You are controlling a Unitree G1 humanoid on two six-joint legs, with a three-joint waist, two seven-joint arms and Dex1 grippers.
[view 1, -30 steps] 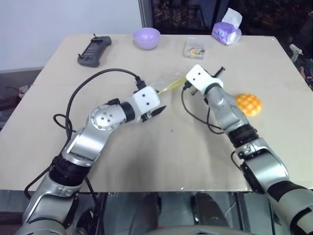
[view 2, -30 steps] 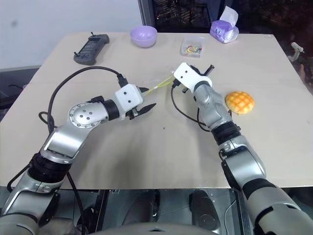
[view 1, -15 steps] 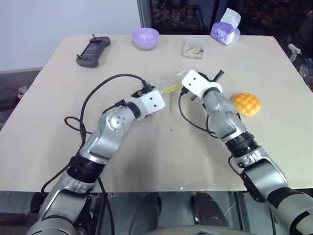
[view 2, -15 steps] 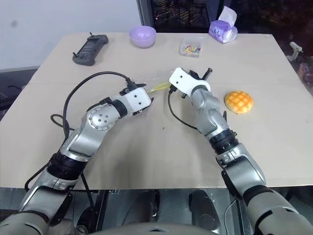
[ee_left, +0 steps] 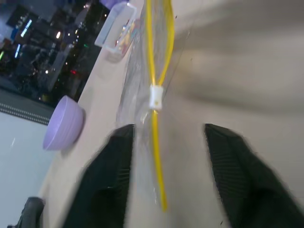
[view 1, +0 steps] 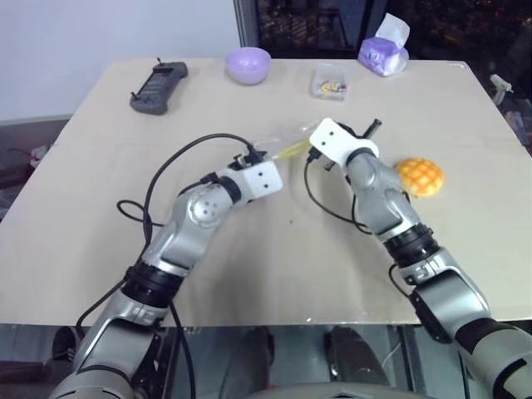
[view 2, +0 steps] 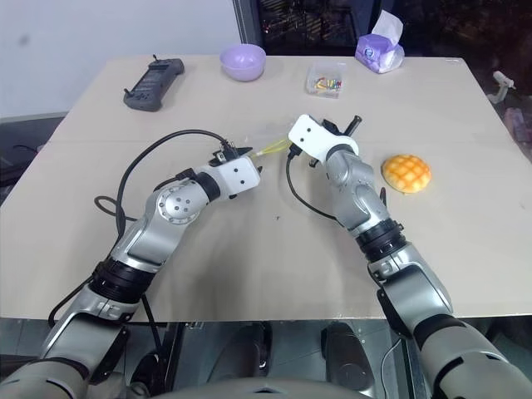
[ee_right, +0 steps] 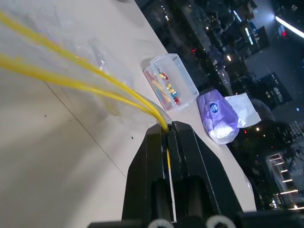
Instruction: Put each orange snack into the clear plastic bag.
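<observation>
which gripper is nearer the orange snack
Right. The right gripper, shut on the clear plastic bag, sits closer to the orange snack; the left gripper is farther off.

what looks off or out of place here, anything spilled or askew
Nothing is spilled or damaged. The clear plastic bag is stretched off the table, its yellow zip end pinched in the shut right gripper, while the left gripper straddles the strip with fingers apart. The orange snack sits outside the bag, beside the right arm.

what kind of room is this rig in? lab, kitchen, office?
Probably a lab or office test space, not a kitchen: a plain beige table against a bare wall, with loose props on it, a handheld controller, a purple bowl, a tissue pack, and dark windows behind showing city lights.
</observation>
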